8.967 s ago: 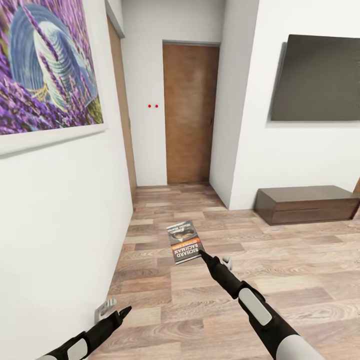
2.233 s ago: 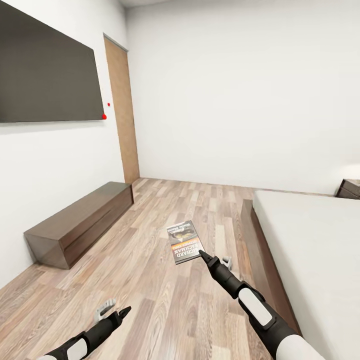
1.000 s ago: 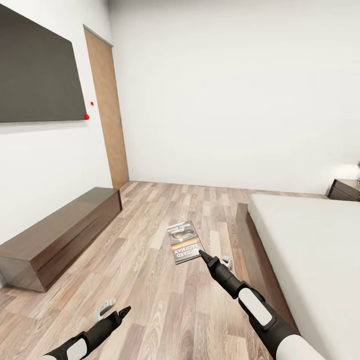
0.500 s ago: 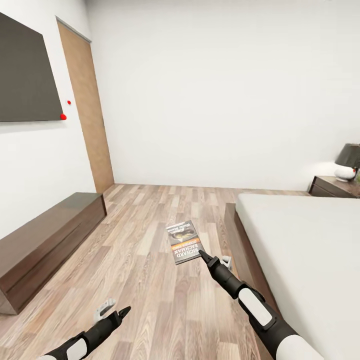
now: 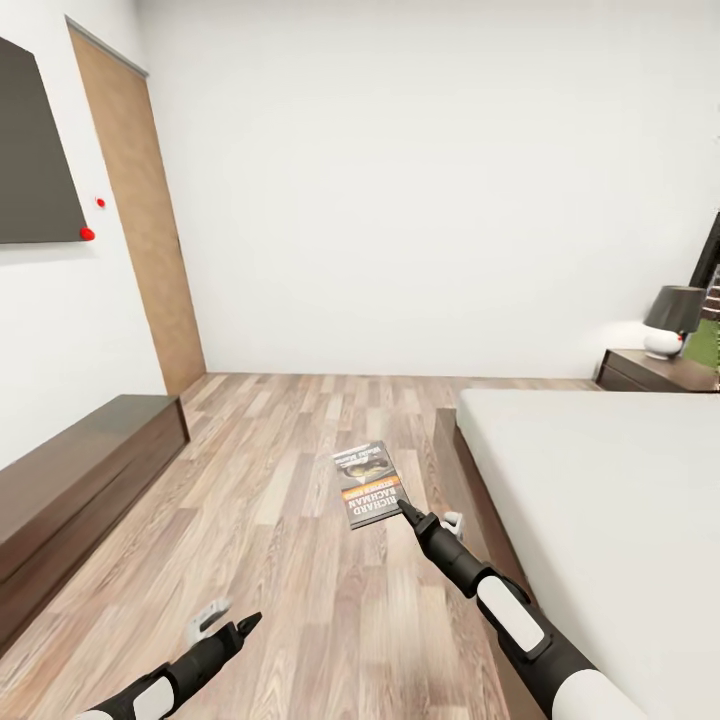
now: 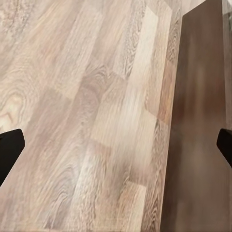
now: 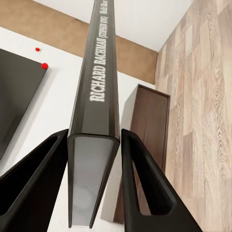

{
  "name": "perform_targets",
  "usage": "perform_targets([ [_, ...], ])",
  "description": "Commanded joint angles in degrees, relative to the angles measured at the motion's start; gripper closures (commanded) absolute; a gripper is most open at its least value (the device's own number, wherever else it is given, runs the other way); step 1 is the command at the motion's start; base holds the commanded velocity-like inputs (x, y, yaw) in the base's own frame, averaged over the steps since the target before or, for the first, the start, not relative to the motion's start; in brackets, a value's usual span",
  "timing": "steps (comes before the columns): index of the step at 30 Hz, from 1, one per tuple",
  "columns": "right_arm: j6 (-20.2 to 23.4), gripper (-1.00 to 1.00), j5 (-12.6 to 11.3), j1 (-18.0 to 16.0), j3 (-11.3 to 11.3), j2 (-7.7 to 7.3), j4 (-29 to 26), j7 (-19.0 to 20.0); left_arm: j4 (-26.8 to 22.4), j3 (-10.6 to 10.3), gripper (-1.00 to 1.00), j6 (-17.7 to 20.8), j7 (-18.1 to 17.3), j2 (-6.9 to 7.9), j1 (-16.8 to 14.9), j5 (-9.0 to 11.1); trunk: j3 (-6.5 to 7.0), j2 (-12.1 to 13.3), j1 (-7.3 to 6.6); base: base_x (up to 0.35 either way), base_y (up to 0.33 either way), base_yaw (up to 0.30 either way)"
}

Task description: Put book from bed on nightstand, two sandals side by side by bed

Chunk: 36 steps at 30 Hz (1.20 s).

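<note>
Bed (image 5: 600, 480) cut off by the head view's right and lower edges; nightstand (image 5: 655, 368) clipped at right (drawers not discernible); book (image 5: 367, 484) small print illegible.

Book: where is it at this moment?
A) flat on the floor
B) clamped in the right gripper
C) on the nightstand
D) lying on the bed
B: the right gripper holds the book by its lower edge, above the floor; the right wrist view shows its fingers pressed on both sides of it.
</note>
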Motion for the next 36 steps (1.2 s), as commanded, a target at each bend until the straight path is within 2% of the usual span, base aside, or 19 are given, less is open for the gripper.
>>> perform_targets([
  [1, 0.3, 1.00, -0.7, -0.1, 0.2, -0.05, 0.0, 0.1, 0.1, 0.4, -1.00, -0.1, -0.2, 0.01, 0.0, -0.3, -0.06, 0.0, 0.01, 0.164, 0.000, -0.089],
  [36, 0.3, 1.00, -0.7, -0.1, 0.2, -0.05, 0.0, 0.1, 0.1, 0.4, -1.00, -0.1, -0.2, 0.01, 0.0, -0.3, -0.06, 0.0, 0.01, 0.164, 0.000, -0.070],
])
